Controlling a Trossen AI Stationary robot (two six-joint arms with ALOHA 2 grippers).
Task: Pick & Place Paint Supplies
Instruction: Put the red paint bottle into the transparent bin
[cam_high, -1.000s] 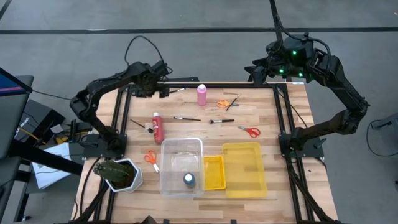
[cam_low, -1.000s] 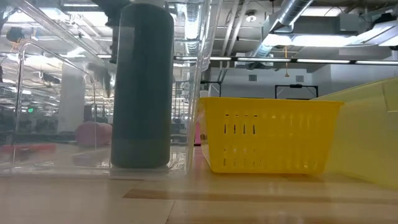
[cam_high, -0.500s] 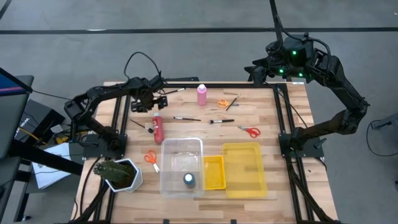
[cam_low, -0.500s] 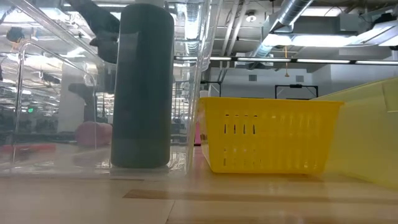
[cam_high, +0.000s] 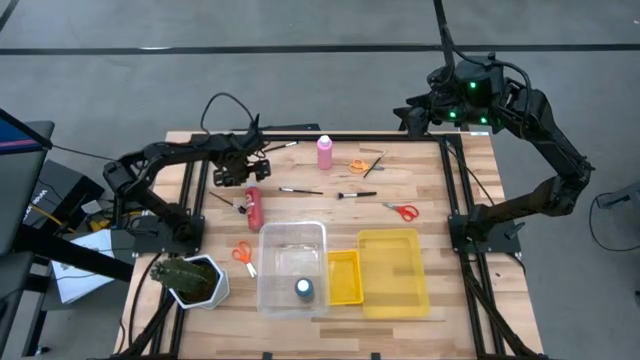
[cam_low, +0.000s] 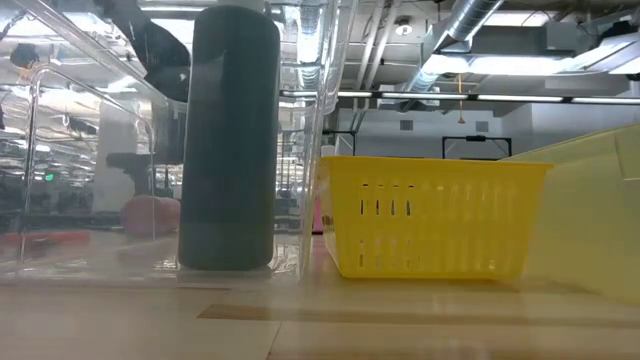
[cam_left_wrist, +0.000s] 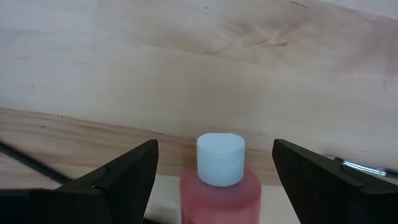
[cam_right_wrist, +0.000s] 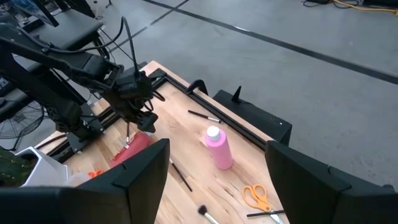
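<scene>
- From table height I can hardly see anything: the clear bin (cam_low: 300, 150) and a tall dark bottle (cam_low: 235, 140) inside it fill the near side. The red bottle (cam_low: 150, 215) is just a soft blur behind the plastic.
- From above, the dark bottle (cam_high: 304, 289) shows only its round top, at about 6 o'clock on the table.
- In my left wrist camera the red bottle (cam_left_wrist: 221, 196) is cut off; I see only its white cap and round shoulders.
- My left gripper (cam_high: 238, 172) hangs over the cap end of the red bottle (cam_high: 254, 206), at about 9 o'clock. Its two dark fingers (cam_left_wrist: 127, 177) stand wide apart, one on each side of the cap, not touching it.
- My right gripper (cam_high: 412, 113) waits off the table's far right corner, around 1 o'clock. Its fingers (cam_right_wrist: 140, 171) are spread apart and hold nothing.
- The pink bottle (cam_high: 325, 152) stands up at 12 o'clock, smooth plastic with a white cap.
- Orange scissors (cam_high: 357, 166) lie beside it, red scissors (cam_high: 402, 211) at 3 o'clock, and another orange pair (cam_high: 242, 253) at 8 o'clock.
- Thin brushes (cam_high: 300, 190) lie flat near the middle; they are too small for me to tell the tips.
- The table (cam_high: 470, 180) is pale wood with long grain lines.
- The yellow bins (cam_high: 390, 270) sit at 5 o'clock; the small one has slots in its wall.
- A spiky green plant (cam_high: 185, 278) in a white pot sits at 7 o'clock.
</scene>
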